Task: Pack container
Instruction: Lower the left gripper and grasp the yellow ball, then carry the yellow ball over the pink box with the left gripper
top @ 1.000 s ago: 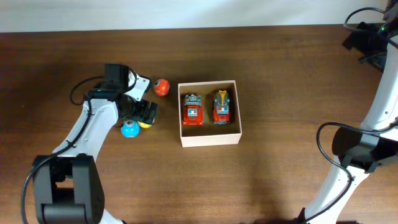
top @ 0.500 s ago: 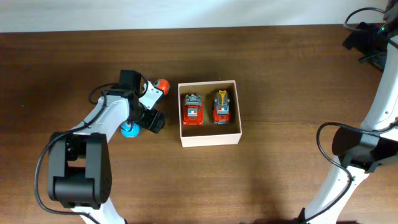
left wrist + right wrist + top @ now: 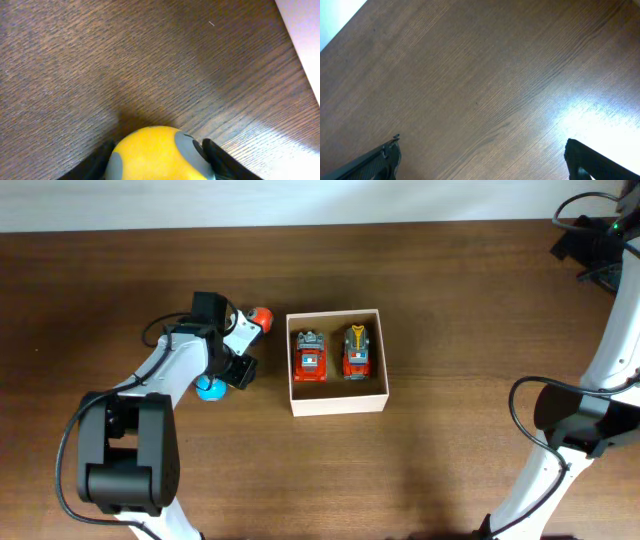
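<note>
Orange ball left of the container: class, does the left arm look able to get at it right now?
Probably not yet. The orange ball lies free on the table close beside that arm, but the left gripper seems closed on the yellow ball.

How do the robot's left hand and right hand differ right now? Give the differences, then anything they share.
The left hand grips a yellow ball; the right hand holds nothing. The left hand is closed on the ball's sides; the right hand is spread wide open. The left hand sits beside the container; the right hand's camera shows no container. Both point down at the wooden table.
</note>
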Controlling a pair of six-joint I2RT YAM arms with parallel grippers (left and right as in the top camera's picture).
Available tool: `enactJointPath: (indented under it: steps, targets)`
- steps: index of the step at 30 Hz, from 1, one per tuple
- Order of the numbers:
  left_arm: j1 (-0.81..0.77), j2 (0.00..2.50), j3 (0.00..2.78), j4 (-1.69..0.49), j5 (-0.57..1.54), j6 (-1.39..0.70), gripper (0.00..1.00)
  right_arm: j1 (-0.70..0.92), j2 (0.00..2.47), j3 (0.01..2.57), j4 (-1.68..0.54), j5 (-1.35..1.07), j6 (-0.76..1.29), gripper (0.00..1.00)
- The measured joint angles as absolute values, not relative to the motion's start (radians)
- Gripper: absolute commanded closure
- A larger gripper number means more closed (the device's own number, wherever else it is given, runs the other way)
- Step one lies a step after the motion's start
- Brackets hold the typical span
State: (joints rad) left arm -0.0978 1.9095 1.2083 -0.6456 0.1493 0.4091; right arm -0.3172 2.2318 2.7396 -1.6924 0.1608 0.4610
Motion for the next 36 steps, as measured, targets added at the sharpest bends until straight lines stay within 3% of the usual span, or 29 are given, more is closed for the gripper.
enactJointPath:
  steps: [5,8,16,27,36]
  targets:
    - [-0.098,1.909,1.211,-0.649,0.15,0.408,0.48,-0.317,2.232,2.74,-1.692,0.161,0.461,0.01]
    - [-0.098,1.909,1.248,-0.678,0.15,0.401,0.54,-0.317,2.232,2.74,-1.692,0.161,0.461,0.01]
    - [-0.098,1.909,1.498,-0.844,0.175,0.326,0.55,-0.317,2.232,2.74,-1.693,0.161,0.46,0.01]
    - [-0.11,1.909,1.665,-1.013,0.601,0.294,0.59,-0.317,2.232,2.74,-1.693,0.161,0.461,0.01]
    - [-0.265,1.909,1.665,-1.06,0.695,0.29,0.58,-0.317,2.232,2.74,-1.693,0.161,0.461,0.01]
